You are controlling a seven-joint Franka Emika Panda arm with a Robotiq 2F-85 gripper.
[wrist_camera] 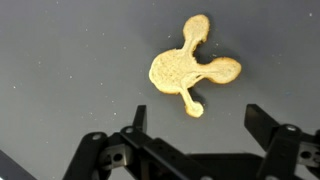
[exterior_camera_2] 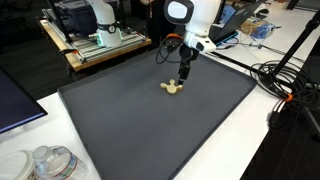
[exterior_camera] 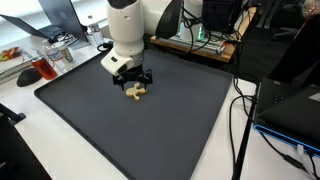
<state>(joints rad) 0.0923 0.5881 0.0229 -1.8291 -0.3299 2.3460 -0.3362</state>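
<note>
On the worktop, a dark mat carries the tan flat figure, which lies just under the end effector. Its jaws are spread wide. From the wrist view, a pinch may catch only the figure's thin near leg, twisting or flicking it away.

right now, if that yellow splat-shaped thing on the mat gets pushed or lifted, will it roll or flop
The yellow thing lies flat with narrow lobes, so it probably won't roll. It looks thin, so likely light and apt to slide on the dark mat. Stiff or floppy: cannot tell.
</note>
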